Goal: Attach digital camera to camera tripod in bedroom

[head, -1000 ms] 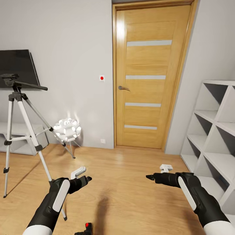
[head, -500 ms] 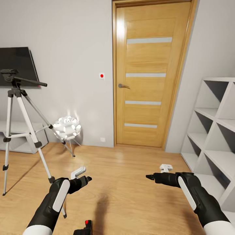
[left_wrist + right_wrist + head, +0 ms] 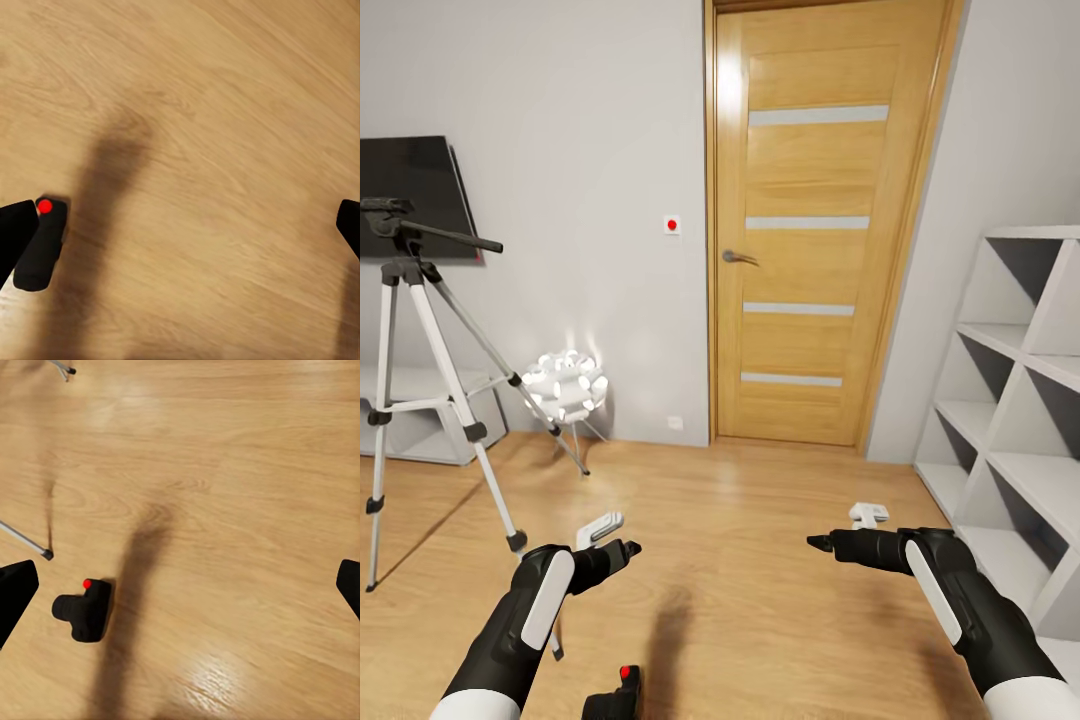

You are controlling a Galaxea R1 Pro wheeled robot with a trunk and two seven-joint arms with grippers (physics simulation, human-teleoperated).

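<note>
The digital camera [image 3: 615,692], small and black with a red dot on top, lies on the wood floor at the bottom edge of the head view, between my arms. It also lies on the floor in the left wrist view [image 3: 41,251] and the right wrist view [image 3: 84,613]. The camera tripod [image 3: 412,345] stands at the left on silver legs, its black head and pan handle in front of the TV. My left gripper [image 3: 625,550] and right gripper [image 3: 818,543] hover above the floor, both open and holding nothing. One tripod foot [image 3: 46,554] rests near the camera.
An oak door [image 3: 825,230] stands shut straight ahead. A grey cube shelf [image 3: 1015,400] lines the right wall. A white spiky-ball lamp [image 3: 565,385] sits by the wall behind the tripod, with a black TV [image 3: 410,195] and a low grey unit [image 3: 430,420] at the left.
The whole head view has shifted, so the camera moved: the door and tripod sit a little higher, and more of the digital camera shows at the bottom edge. Both arms hold the same pose.
</note>
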